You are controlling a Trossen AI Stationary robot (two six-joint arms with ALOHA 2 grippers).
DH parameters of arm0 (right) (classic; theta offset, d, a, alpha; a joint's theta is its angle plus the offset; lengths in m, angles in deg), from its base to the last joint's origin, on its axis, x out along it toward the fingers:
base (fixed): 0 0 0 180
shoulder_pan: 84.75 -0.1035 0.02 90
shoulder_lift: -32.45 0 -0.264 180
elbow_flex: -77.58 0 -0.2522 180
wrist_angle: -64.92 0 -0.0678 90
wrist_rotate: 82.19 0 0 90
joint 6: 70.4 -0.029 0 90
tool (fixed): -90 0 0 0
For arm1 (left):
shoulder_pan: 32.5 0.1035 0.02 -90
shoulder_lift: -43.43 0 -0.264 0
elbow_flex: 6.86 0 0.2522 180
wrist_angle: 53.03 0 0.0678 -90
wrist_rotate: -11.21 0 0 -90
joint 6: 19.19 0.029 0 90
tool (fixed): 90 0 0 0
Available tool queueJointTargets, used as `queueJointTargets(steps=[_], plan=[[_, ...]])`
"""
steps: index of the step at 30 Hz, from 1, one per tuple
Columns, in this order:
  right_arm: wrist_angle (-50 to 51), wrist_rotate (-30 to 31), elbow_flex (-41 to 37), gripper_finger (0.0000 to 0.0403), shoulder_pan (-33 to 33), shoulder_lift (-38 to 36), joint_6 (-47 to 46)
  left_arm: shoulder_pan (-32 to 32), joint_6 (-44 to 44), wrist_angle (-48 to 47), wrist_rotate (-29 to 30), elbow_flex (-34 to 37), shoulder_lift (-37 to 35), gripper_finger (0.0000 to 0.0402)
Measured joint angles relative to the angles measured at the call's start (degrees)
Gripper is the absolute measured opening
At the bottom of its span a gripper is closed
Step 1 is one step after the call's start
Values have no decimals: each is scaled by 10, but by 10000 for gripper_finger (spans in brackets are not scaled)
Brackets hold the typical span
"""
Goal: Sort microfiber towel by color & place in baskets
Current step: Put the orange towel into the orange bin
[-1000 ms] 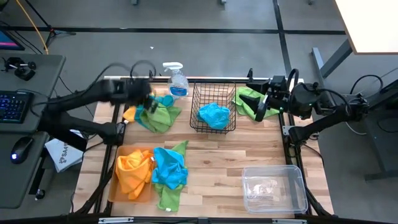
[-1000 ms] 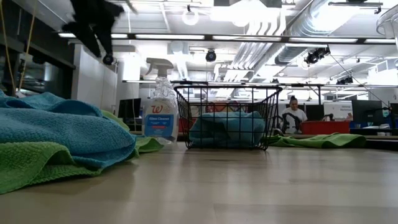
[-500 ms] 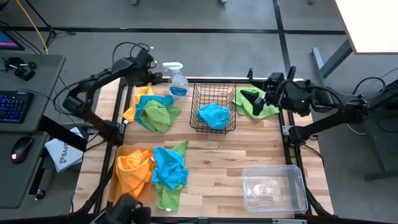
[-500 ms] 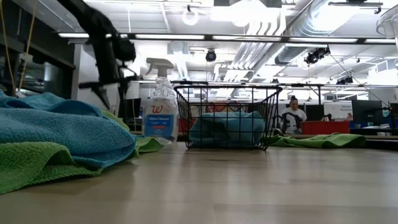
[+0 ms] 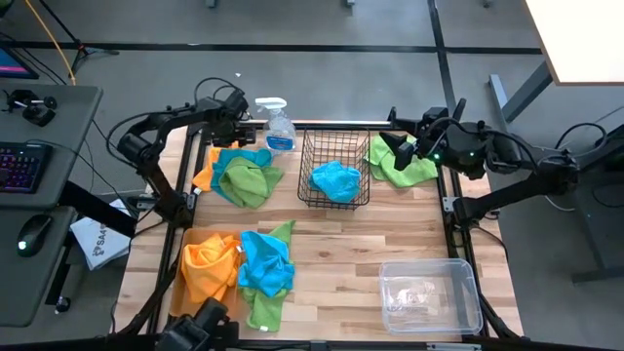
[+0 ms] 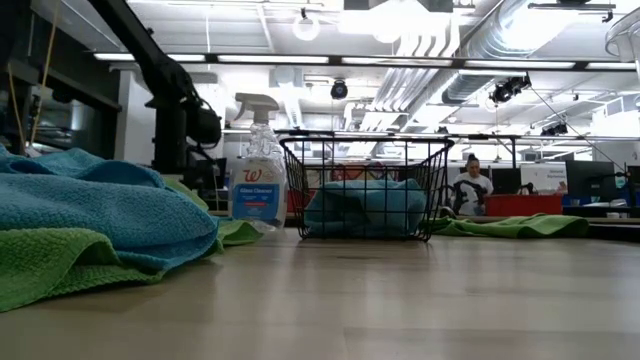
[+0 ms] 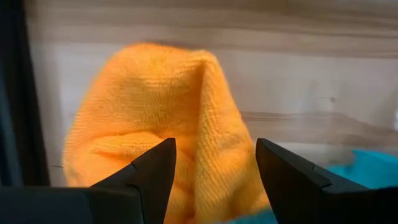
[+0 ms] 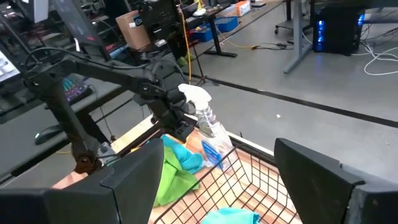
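My left gripper [image 5: 237,132] points down, open, over the table's far left corner. Its fingers stand just above an orange towel [image 7: 168,106] and either side of its raised fold. That towel [image 5: 206,174] lies in a pile with a blue towel [image 5: 255,156] and a green one [image 5: 246,183]. The black wire basket [image 5: 334,146] holds a blue towel [image 5: 334,180]. My right gripper [image 5: 395,148] hangs open, raised over a green towel [image 5: 402,166] at the far right. On the orange-brown tray [image 5: 177,297] lies an orange towel [image 5: 208,268], with a blue [image 5: 266,263] and a green [image 5: 265,307] beside the tray.
A clear spray bottle [image 5: 277,127] stands at the far edge between the left gripper and the wire basket. A clear plastic tub [image 5: 429,292] sits at the near right. Bare wood lies in the table's middle. A person [image 6: 468,185] sits in the room beyond the table.
My left gripper has swung from high above the far left pile down over the orange towel, turning until it points straight down. Its fingers have stayed open. No towel has moved.
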Motion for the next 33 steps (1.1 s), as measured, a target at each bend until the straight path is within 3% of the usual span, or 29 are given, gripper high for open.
queueJointTargets(steps=[7,10,13,17,25,33], plan=[[0,0,0,303,0,0,0,-2,-9,18,27,0,32,195],[0,0,0,303,0,0,0,-2,1,30,40,0,34,137],[0,0,0,303,0,0,0,-2,13,44,43,0,28,35],[0,-1,0,303,0,0,2,-2,38,62,44,-2,-6,8],[4,-1,0,303,0,0,12,-24,65,60,34,-6,-201,1],[4,-17,0,303,0,0,20,-110,47,70,29,-6,-415,0]])
